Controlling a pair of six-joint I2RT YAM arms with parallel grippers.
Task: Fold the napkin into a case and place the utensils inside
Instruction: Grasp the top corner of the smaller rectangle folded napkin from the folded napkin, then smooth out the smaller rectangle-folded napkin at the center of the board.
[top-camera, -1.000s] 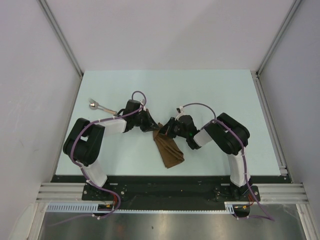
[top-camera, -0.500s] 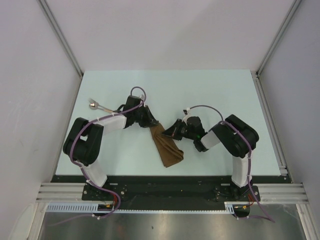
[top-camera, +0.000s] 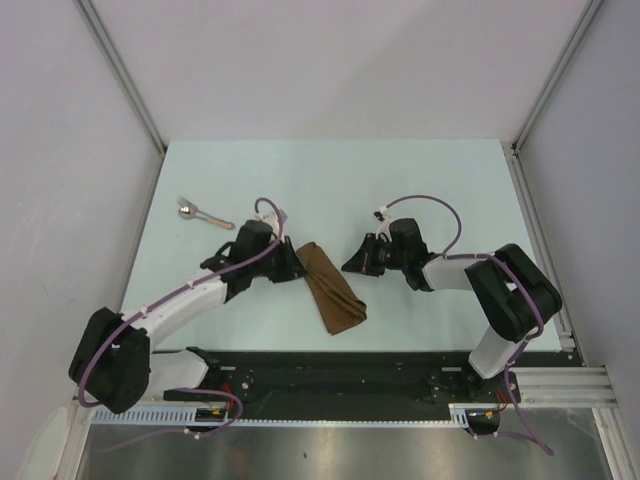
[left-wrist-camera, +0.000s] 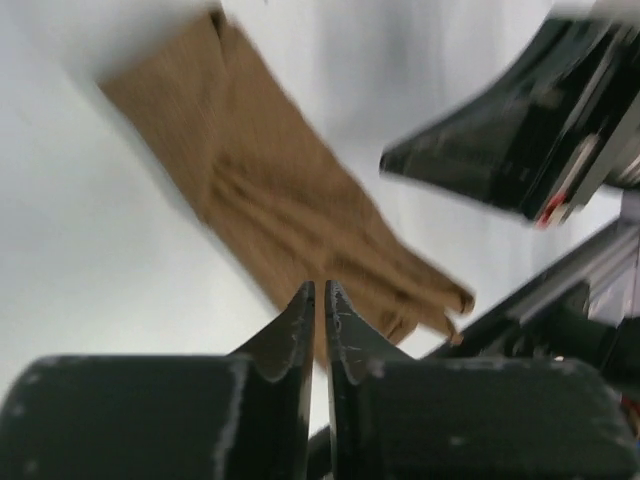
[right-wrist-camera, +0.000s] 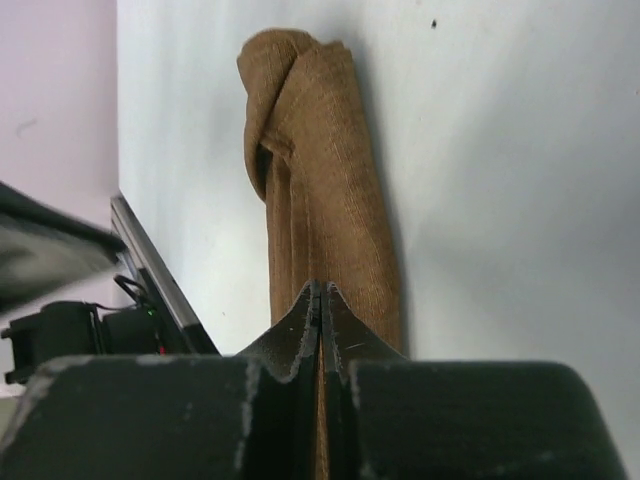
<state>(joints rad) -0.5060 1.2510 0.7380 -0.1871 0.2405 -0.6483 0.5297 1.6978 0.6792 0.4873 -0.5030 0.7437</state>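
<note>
The napkin (top-camera: 331, 288) lies on the table as a narrow, elongated brown case, running from the centre toward the near edge. It also shows in the left wrist view (left-wrist-camera: 280, 200) and the right wrist view (right-wrist-camera: 320, 180). My left gripper (top-camera: 293, 268) is shut and empty just left of the case's far end. My right gripper (top-camera: 351, 266) is shut and empty just right of that end. Its jaws (right-wrist-camera: 320, 292) point toward the case. Two utensils lie together at the far left, outside the case.
The pale green table (top-camera: 450, 190) is walled by grey panels on three sides. A black rail (top-camera: 330, 365) runs along the near edge, close to the case's near end. The right arm's elbow (top-camera: 520, 290) sits near the right edge.
Both grippers have drawn back from the napkin's far end, the right one to the right and the left one toward the near side. The napkin now lies loose and flat.
</note>
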